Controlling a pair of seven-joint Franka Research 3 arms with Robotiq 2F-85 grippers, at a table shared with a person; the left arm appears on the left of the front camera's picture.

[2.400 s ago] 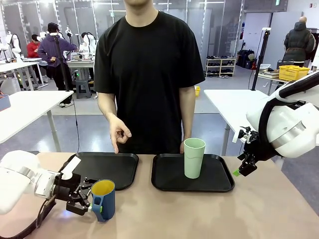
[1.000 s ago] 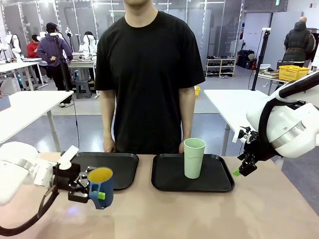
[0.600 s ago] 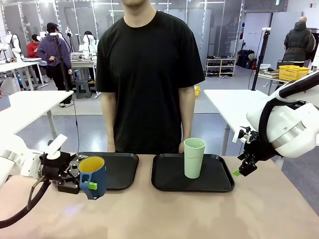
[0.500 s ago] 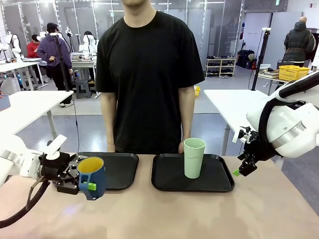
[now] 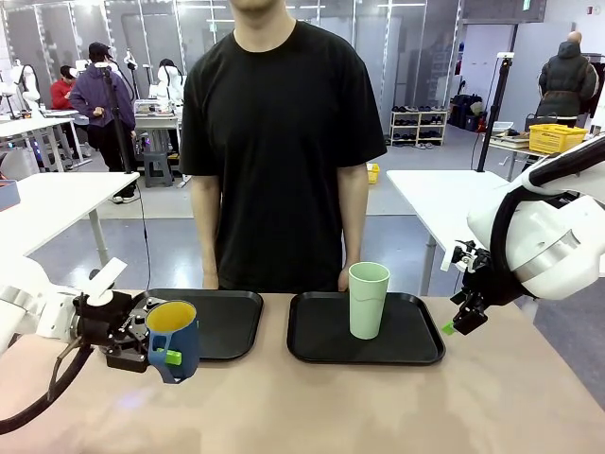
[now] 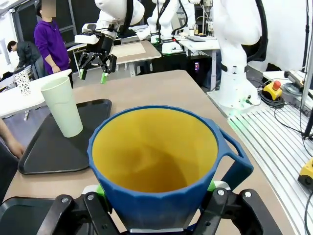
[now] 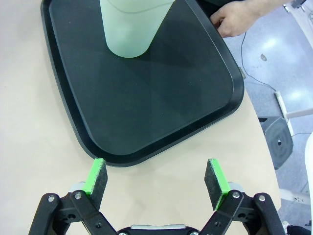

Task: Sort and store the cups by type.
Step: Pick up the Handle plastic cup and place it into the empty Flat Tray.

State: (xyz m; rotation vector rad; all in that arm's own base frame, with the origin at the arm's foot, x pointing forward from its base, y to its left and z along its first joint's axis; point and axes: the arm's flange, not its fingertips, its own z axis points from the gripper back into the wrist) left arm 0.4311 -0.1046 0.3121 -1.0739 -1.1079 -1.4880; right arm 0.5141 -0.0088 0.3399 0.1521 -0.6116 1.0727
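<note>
Gripping the mug [image 5: 173,339] above the table [image 5: 378,407], the left gripper [image 5: 159,345] hangs beside the left tray [image 5: 227,317]; tumbler [image 5: 368,300] upright on the right tray [image 5: 416,345]; right gripper [image 7: 155,180] agape, empty

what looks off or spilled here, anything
Nothing stands out. The blue mug is held off the table by the left end effector, roughly upright and empty inside. The green tumbler stands upright on the right tray. No spill or damage shows.
</note>
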